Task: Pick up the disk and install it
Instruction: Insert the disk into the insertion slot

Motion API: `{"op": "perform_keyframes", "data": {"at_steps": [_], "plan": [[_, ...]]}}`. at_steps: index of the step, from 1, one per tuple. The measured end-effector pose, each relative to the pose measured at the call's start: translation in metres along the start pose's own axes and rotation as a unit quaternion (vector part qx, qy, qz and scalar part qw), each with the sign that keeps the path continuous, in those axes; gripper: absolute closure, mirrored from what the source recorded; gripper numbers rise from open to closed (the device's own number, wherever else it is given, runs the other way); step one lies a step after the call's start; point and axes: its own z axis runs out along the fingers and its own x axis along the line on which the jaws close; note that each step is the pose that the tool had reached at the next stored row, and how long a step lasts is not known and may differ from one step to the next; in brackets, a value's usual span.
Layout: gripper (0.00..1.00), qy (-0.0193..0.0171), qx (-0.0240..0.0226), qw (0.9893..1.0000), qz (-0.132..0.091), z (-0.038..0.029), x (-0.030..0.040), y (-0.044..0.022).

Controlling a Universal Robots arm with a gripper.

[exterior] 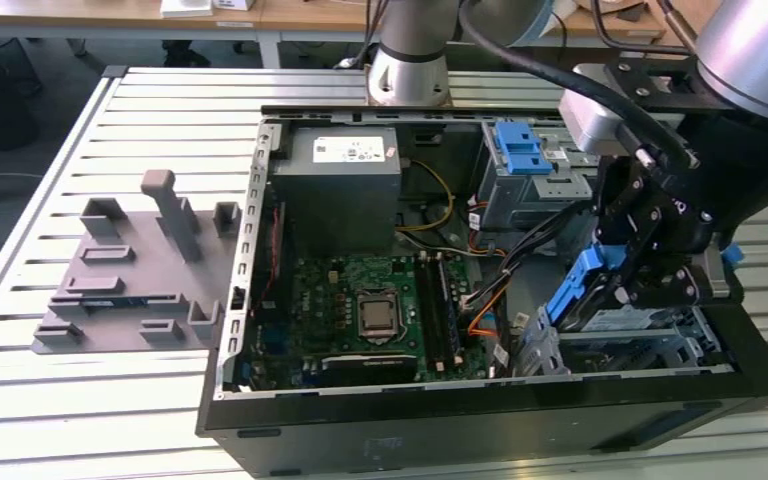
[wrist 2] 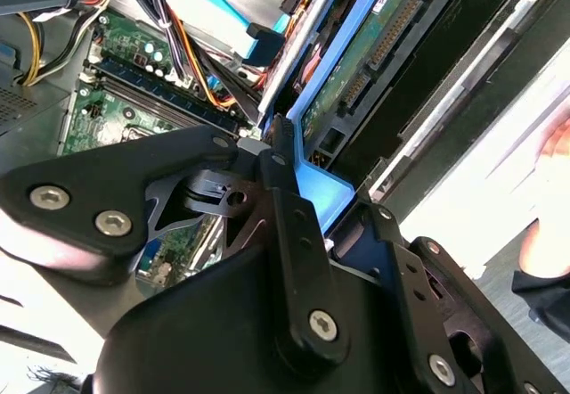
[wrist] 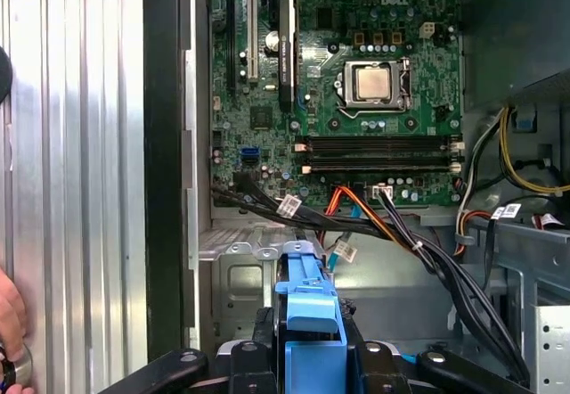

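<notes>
Gripping: gripper [exterior: 651, 275], black metal w/ bolted link plates, is clamped on the disk [exterior: 584, 285] by its blue plastic rail.
Disk: flat rectangular drive, held on edge & tilted; in exterior view it sits at approx 4 o'clock of the open case, just above the metal drive cage [exterior: 638, 345]. Second wrist view shows its green circuit-board underside [wrist 2: 378, 51] w/ blue rail along the edge.
Rail: smooth glossy blue plastic; in first wrist view its tab [wrist: 310, 300] stands between the black fingers [wrist: 245, 354].
Case: black sheet-metal tower [exterior: 491, 420] lying on its side, lid off, on a ribbed aluminium table [exterior: 77, 400].
Board: green motherboard [exterior: 364, 310] at case centre, bare square silver CPU [wrist: 372, 84] w/ metal frame; long black RAM slots beside it.
PSU: grey box [exterior: 344, 185] w/ white sticker, approx 11 o'clock in case.
Cables: black, orange, yellow bundles [wrist: 427, 251] run across the bay near the disk.
Stand: matte grey plastic fixture [exterior: 137, 270] w/ upright posts, at 9 o'clock, well apart from case.
Hand: part of a person's hand [wrist: 11, 327] on table edge in first wrist view.
</notes>
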Motion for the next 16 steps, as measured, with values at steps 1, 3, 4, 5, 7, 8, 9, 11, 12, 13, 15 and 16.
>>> {"op": "perform_keyframes", "data": {"at_steps": [1, 3, 4, 5, 7, 8, 9, 11, 12, 13, 15, 16], "plan": [[0.64, 0.0, 0.0, 1.0, 0.0, 0.0009, 0.0, 0.0], [0.64, 0.0, 0.0, 1.0, 0.0, 0.0026, 0.0, 0.0], [0.64, 0.0, 0.0, 1.0, 0.0, 0.0033, 0.0, -0.0001], [0.64, 0.0, 0.0, 1.0, 0.0, 0.0039, 0.0, 0.0], [0.64, 0.0, 0.0, 1.0, 0.0, 0.0054, 0.0001, -0.0001], [0.64, 0.0, 0.0, 1.0, 0.0, 0.0061, 0.0001, -0.0001], [0.64, 0.0, 0.0, 1.0, 0.0, 0.0069, 0.0001, -0.0001], [0.64, 0.0, 0.0, 1.0, 0.0, 0.0088, 0.0001, -0.0001], [0.64, 0.0, 0.0, 1.0, 0.0, 0.0099, 0.0001, -0.0001], [0.64, 0.0, 0.0, 1.0, 0.0, 0.011, 0.0001, -0.0002], [0.64, 0.0001, 0.0, 1.0, 0.0, 0.0133, 0.0001, -0.0002], [0.64, 0.0, 0.0, 1.0, 0.0, 0.0144, 0.0002, -0.0002]]}}
